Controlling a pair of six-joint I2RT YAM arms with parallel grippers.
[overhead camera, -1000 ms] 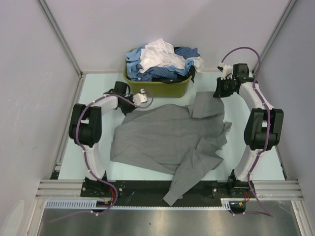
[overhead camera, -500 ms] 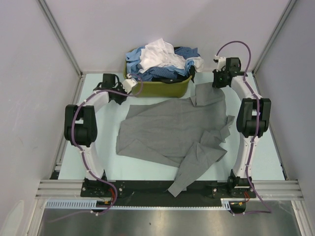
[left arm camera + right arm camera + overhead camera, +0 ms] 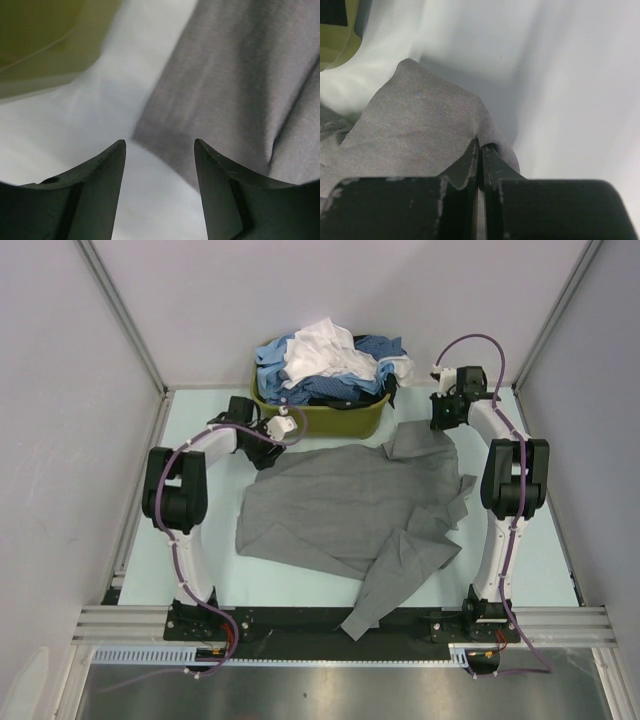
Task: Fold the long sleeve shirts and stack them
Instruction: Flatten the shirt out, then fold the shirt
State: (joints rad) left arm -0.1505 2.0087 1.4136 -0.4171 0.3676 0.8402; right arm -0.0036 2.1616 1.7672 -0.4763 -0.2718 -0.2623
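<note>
The grey shirt (image 3: pixel 350 505) is found spread open on the table (image 3: pixel 270 585), rumpled, with one sleeve trailing over the near edge between the arm bases. Its far right corner is raised slightly off the surface.

The right gripper (image 3: pixel 442 422) is positioned at that far right corner. In the right wrist view its jaws are seen pressed together on a pinched fold of the grey cloth (image 3: pixel 420 125), with the gripper (image 3: pixel 480 150) clamped at the fabric's edge.

The left gripper (image 3: pixel 290 430) is located at the shirt's far left corner, just in front of the basket (image 3: pixel 330 420). In the left wrist view its fingers (image 3: pixel 100 190) are held apart and nothing is gripped; bare table is visible between them, and the corner of the cloth (image 3: pixel 240 75) lies just beyond the fingertips. No contact with the cloth is observed.

The other shirts (image 3: pixel 325 360), white, blue and dark blue, are heaped in the olive-green basket at the far side of the table.
</note>
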